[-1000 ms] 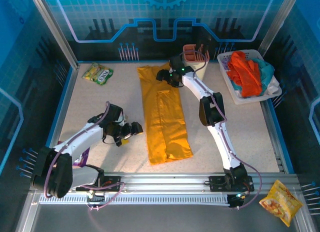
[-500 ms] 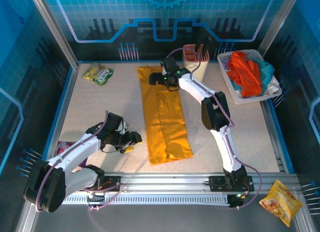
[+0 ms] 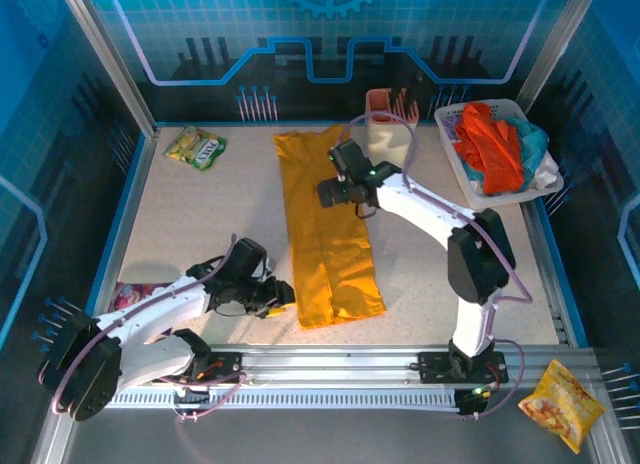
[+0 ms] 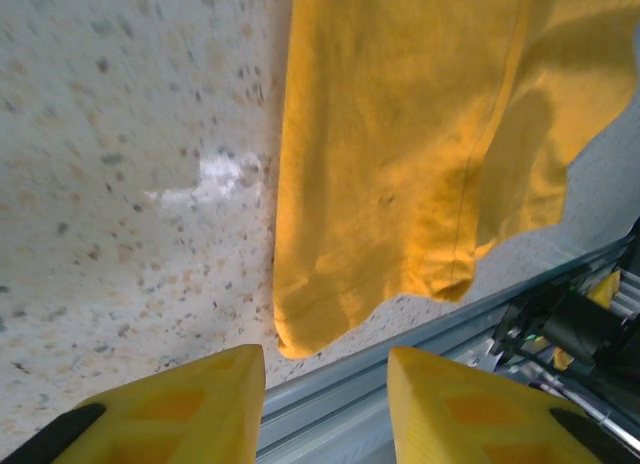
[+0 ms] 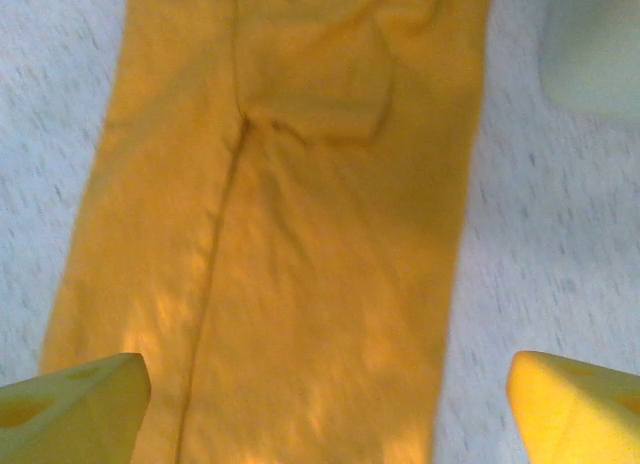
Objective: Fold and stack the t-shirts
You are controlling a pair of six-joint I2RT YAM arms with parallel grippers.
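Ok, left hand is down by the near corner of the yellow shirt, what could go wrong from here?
1. The mustard-yellow cloth t-shirt lies folded in layers. The left hand, open just short of its near corner, might pinch only one layer and pull the fold apart.
2. That corner sits close to the silver metal rail, so the hand could catch it.
3. The right hand hangs wide open over the shirt's middle. Gripping there could bunch the cloth.
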